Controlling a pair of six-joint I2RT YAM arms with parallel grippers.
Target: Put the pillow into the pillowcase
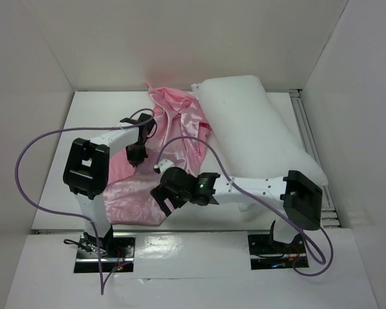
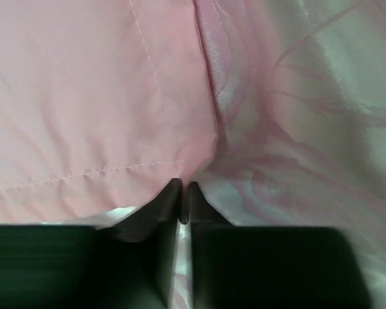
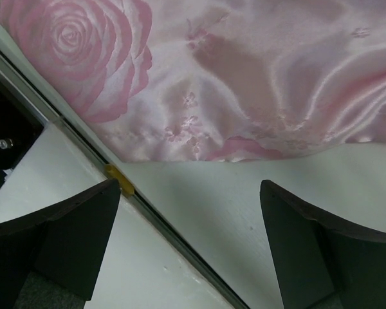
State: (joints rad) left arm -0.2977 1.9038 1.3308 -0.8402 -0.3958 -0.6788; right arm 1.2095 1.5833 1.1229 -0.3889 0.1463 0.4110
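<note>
The pink rose-patterned pillowcase (image 1: 180,125) lies crumpled from the back middle of the table to its front left. The white pillow (image 1: 244,122) lies diagonally on the right, its left edge against the pillowcase. My left gripper (image 1: 136,158) points down into the middle of the pillowcase. In the left wrist view, that gripper (image 2: 183,188) is shut, pinching a fold of the pillowcase (image 2: 83,96) at a stitched seam. My right gripper (image 1: 161,193) hovers at the near edge of the pillowcase. In the right wrist view it (image 3: 190,187) is open over bare table, with the hem of the pillowcase (image 3: 244,64) just beyond.
White walls enclose the table on three sides. A dark seam with a yellow tab (image 3: 119,180) crosses the table's near edge under my right gripper. A metal rail (image 1: 307,129) runs along the right side behind the pillow. Purple cables (image 1: 26,161) loop off both arms.
</note>
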